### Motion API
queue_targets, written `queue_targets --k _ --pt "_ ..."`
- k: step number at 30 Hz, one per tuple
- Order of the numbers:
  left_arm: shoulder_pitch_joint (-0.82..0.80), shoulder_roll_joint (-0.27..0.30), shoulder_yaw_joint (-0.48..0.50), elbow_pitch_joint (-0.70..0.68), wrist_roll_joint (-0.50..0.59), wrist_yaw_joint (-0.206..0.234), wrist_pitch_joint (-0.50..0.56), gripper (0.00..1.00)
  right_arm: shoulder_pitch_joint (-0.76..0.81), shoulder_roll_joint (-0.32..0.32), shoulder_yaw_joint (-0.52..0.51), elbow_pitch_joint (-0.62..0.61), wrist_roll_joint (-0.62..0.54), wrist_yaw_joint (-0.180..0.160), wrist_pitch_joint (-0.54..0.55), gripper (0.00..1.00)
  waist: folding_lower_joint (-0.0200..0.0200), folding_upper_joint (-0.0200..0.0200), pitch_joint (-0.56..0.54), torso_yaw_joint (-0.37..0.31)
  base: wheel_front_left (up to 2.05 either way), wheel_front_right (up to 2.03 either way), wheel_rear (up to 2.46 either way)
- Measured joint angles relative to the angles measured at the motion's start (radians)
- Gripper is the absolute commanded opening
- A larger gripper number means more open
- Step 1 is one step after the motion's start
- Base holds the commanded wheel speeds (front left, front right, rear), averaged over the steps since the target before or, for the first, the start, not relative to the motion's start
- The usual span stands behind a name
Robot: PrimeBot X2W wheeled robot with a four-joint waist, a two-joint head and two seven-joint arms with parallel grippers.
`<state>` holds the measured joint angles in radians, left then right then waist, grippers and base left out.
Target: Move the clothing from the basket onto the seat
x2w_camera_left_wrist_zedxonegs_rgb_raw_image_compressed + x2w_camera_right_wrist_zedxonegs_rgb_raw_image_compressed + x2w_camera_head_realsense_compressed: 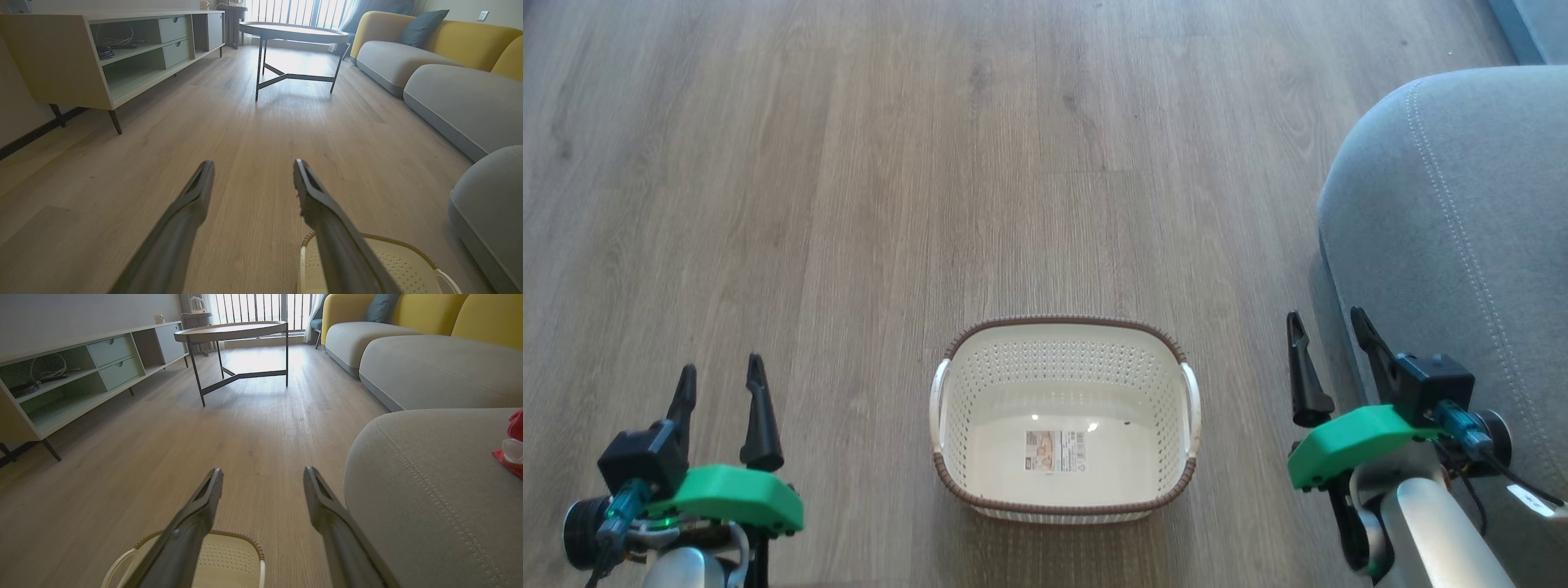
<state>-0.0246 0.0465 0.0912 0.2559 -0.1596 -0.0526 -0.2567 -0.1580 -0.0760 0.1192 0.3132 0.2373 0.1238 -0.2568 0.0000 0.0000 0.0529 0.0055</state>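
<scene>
you have both grippers low, one on each side of the basket, which stands upright on the wood floor in the middle of the head view. its bare white bottom shows, with a printed label stuck flat on it. your left gripper sits to the basket's left, apart from it, fingers spread with a clear gap and nothing between them. your right gripper sits to the basket's right, just beside the rounded edge of the grey seat, its jaws likewise parted wide and holding nothing. in the right wrist view a bit of the red clothing lies on top of the seat at the far right edge, with a pale piece touching it; how much lies there you cannot tell, since the frame cuts it off. further off across the floor stand a round coffee table and a low cabinet.
</scene>
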Motion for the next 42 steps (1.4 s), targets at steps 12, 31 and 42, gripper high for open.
queue_targets --k 12,31,42 --pt "0.000 0.000 -0.007 -0.007 0.000 0.000 0.000 0.00 0.000 0.001 0.001 0.003 0.000 0.000 0.000 0.00 0.0000 0.0000 -0.002 -0.004 0.00 0.00 0.00" --pt "0.044 -0.006 -0.013 0.075 -0.150 -0.002 0.041 0.00 0.061 0.005 -0.008 0.075 0.143 0.000 0.035 0.00 0.0000 0.0000 -0.008 -0.004 0.00 0.00 0.00" --pt "0.044 -0.006 -0.013 0.069 -0.276 -0.010 0.071 0.00 0.061 0.005 -0.027 0.063 0.265 0.000 0.066 0.00 0.0000 0.0000 -0.012 -0.004 0.00 0.00 0.00"
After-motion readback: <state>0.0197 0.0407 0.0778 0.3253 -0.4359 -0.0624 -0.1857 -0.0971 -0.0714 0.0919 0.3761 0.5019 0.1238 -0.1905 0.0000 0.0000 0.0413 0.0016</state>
